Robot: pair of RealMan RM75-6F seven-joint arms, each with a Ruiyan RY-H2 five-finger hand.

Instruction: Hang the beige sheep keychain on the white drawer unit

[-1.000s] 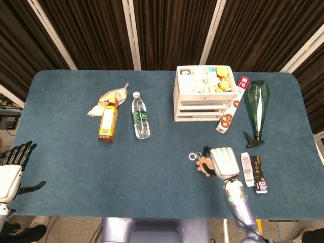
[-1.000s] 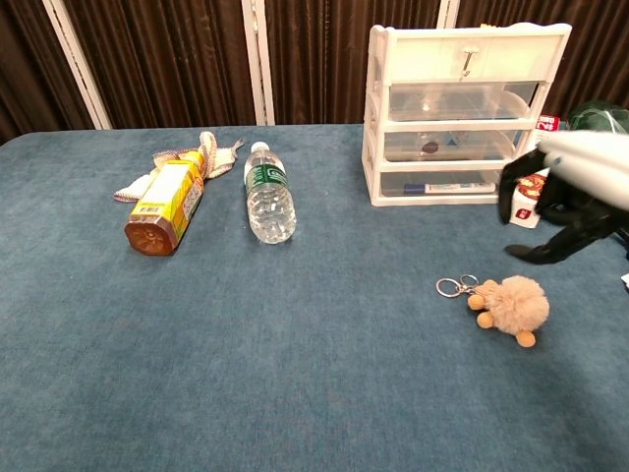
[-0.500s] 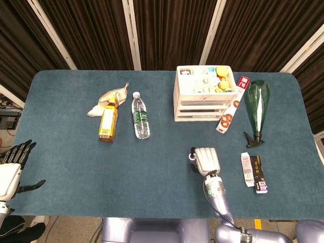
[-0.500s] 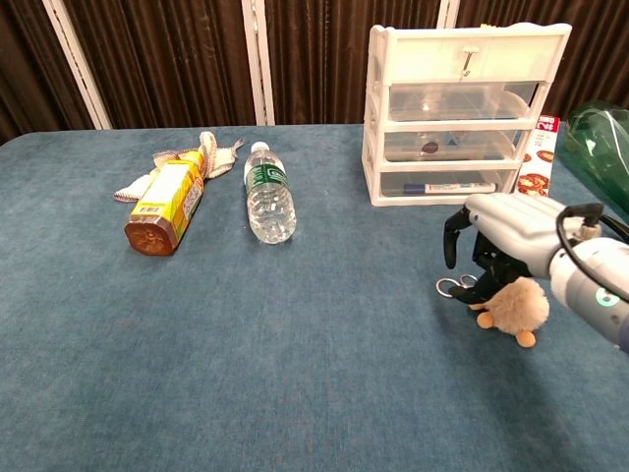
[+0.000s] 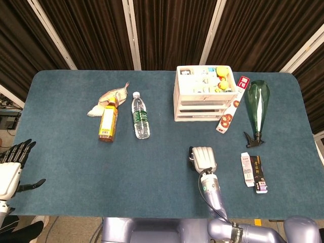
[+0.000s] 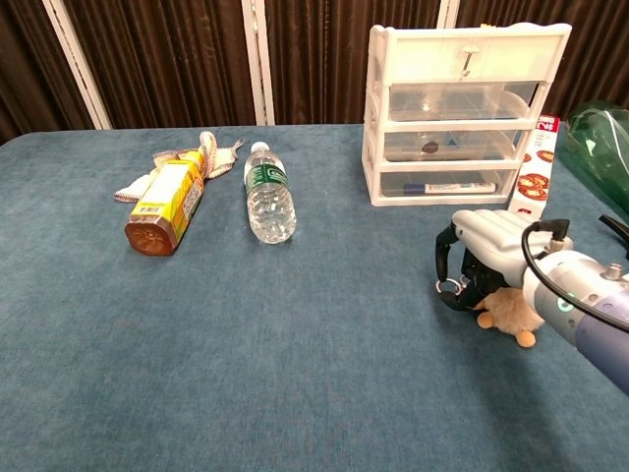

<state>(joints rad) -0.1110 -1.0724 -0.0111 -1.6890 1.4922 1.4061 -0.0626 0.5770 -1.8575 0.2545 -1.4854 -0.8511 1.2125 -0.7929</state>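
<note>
The beige sheep keychain (image 6: 510,312) lies on the blue table to the right of centre, its metal ring (image 6: 449,289) pointing left. My right hand (image 6: 484,258) is down over it, with its fingers curled in around the ring and the fluffy body poking out beneath. From the head view my right hand (image 5: 203,159) covers almost the whole keychain. The white drawer unit (image 6: 467,116) stands behind it, with a small hook (image 6: 469,62) on its top drawer front. My left hand (image 5: 11,169) hangs off the table's near left corner, fingers spread and holding nothing.
A yellow bottle (image 6: 163,206) and a water bottle (image 6: 268,193) lie at the left, with a cloth (image 6: 201,149) behind them. A green spray bottle (image 5: 257,108), a red box (image 5: 234,104) and small packets (image 5: 253,171) lie to the right of the drawers.
My right hand has swung left from beside the keychain to right over it, dropped lower, and curled its fingers around the ring. The left hand has stayed put.
</note>
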